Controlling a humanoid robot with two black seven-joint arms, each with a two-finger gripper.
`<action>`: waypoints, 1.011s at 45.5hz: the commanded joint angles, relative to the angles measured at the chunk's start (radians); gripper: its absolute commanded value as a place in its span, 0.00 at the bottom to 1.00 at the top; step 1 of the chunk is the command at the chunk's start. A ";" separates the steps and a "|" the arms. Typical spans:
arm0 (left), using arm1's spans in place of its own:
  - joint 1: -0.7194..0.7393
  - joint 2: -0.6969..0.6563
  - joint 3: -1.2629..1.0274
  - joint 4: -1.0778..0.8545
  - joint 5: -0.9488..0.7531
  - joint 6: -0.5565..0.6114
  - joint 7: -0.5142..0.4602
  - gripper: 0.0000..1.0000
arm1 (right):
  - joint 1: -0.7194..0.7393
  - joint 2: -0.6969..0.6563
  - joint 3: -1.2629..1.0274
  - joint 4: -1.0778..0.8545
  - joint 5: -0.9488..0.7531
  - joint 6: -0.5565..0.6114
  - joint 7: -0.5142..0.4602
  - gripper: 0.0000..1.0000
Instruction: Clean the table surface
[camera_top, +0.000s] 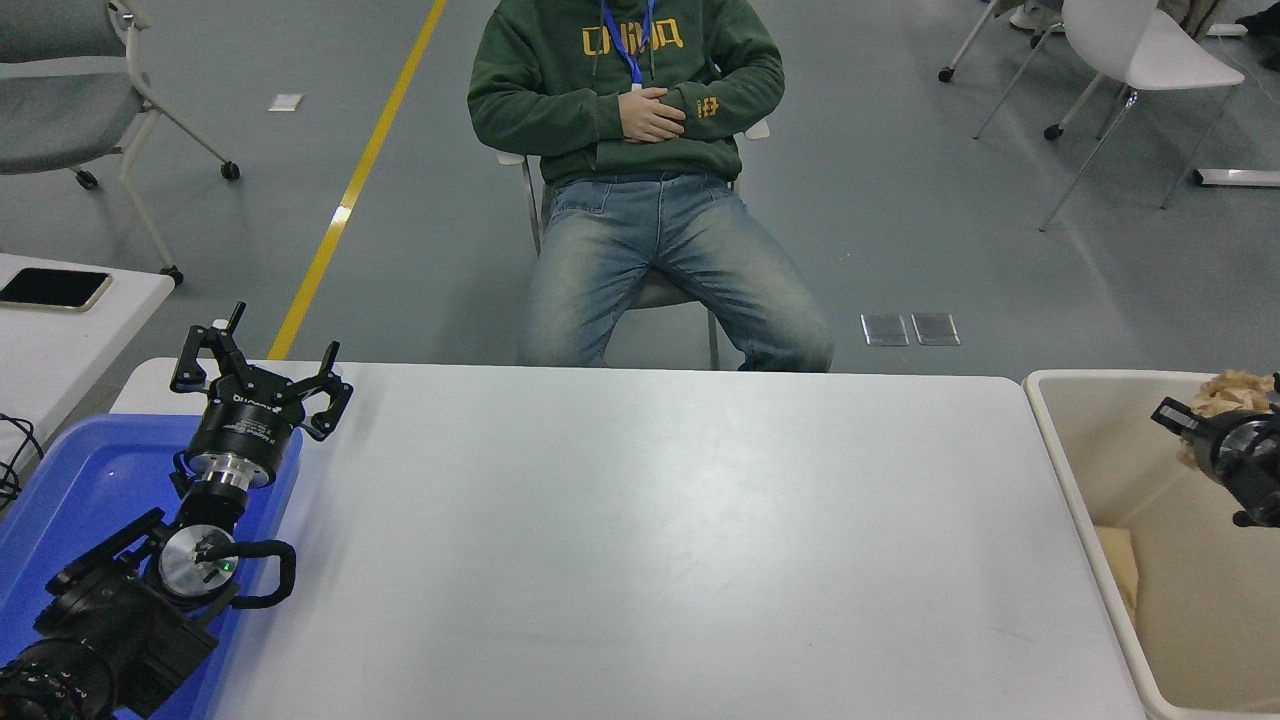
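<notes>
Hanging over the beige bin (1060, 470) beside the desk's right edge, the right gripper (1195, 425) touches crumpled brown paper (1232, 390); its opening cannot be told. The table surface (640, 540) fills mid-view; the left gripper (262, 375) spreads wide at its far left corner.

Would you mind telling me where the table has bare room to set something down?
Nearly all of the table is bare, from the left gripper and blue tray at its left end across to the beige bin past its right edge. The left corner is crowded by the parked left arm. The right gripper hangs over the bin with crumpled paper.
</notes>
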 joint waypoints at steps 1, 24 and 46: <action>0.000 0.000 0.000 0.001 0.000 0.000 0.000 1.00 | -0.024 0.010 -0.013 -0.016 0.000 -0.017 -0.001 0.00; 0.000 0.000 0.000 0.001 0.000 0.000 -0.001 1.00 | -0.010 0.006 0.041 -0.079 0.028 -0.019 -0.003 1.00; 0.000 0.000 0.000 0.001 0.000 0.000 0.000 1.00 | 0.005 0.004 0.075 -0.073 0.078 -0.016 -0.003 1.00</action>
